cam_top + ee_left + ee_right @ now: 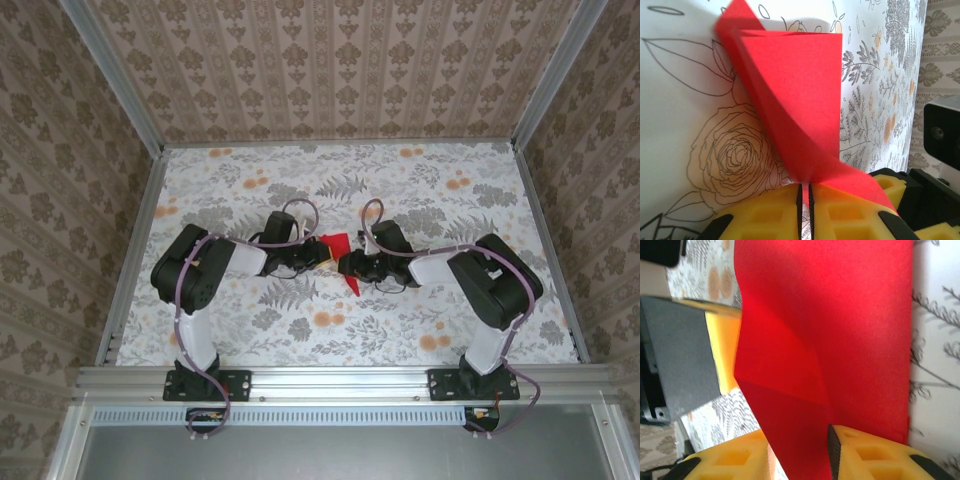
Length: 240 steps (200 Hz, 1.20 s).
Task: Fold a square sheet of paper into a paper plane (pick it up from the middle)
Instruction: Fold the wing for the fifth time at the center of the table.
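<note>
The red sheet of paper (337,246), creased and partly folded, rests on the middle of the table between both grippers, one pointed corner sticking out. My left gripper (324,258) is shut on its lower edge; in the left wrist view the yellow fingers (770,215) pinch a thin strip of the paper (795,100) at the left gripper (806,200). My right gripper (348,266) faces it from the right. Its jaws stand apart at the right gripper (797,440), with the paper (840,315) lying loosely in the gap beside one pad (833,450).
A floral cloth covers the table (400,180). Aluminium rails run along the left (130,260), right (545,250) and front (340,380) edges, with patterned walls behind. The two wrists almost touch at the centre.
</note>
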Tool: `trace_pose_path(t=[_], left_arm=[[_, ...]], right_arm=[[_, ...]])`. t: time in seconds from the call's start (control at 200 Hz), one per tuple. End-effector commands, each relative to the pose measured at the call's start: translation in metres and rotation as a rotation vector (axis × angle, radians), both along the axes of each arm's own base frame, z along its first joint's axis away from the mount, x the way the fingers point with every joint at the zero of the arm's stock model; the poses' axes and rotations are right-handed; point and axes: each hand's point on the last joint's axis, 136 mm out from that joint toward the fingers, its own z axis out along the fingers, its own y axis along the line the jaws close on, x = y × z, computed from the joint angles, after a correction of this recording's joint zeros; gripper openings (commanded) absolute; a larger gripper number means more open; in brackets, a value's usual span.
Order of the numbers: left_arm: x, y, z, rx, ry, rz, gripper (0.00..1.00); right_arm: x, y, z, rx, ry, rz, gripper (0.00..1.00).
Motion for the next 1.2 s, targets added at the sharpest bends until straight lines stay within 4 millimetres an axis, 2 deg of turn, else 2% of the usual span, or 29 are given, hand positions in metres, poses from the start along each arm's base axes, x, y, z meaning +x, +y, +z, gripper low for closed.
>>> trace_pose_path(t=[0.0, 0.315, 0.495, 0.68, 0.965, 1.195], left_arm=[[-0.002, 0.007, -0.02, 0.083, 0.022, 0.003, 0.15], [0.001, -0.003, -0.008, 0.059, -0.005, -0.022, 0.15], [-0.007, -0.006, 0.0, 0.037, -0.009, -0.051, 0.16], [-0.008, -0.006, 0.012, 0.023, -0.032, -0.054, 0.17], [-0.014, -0.022, 0.03, -0.022, -0.06, -0.106, 0.18], [-0.012, -0.025, 0.04, -0.042, -0.081, -0.106, 0.18]], right_arm=[[-0.011, -0.01, -0.001, -0.084, 0.001, 0.051, 0.35], [-0.012, -0.016, 0.01, -0.241, -0.11, 0.094, 0.36], [-0.007, -0.024, 0.012, -0.392, -0.21, 0.105, 0.31], [0.001, -0.028, 0.022, -0.442, -0.309, 0.104, 0.28], [-0.001, -0.031, 0.015, -0.594, -0.403, 0.164, 0.31], [-0.003, -0.029, 0.01, -0.613, -0.414, 0.189, 0.32]])
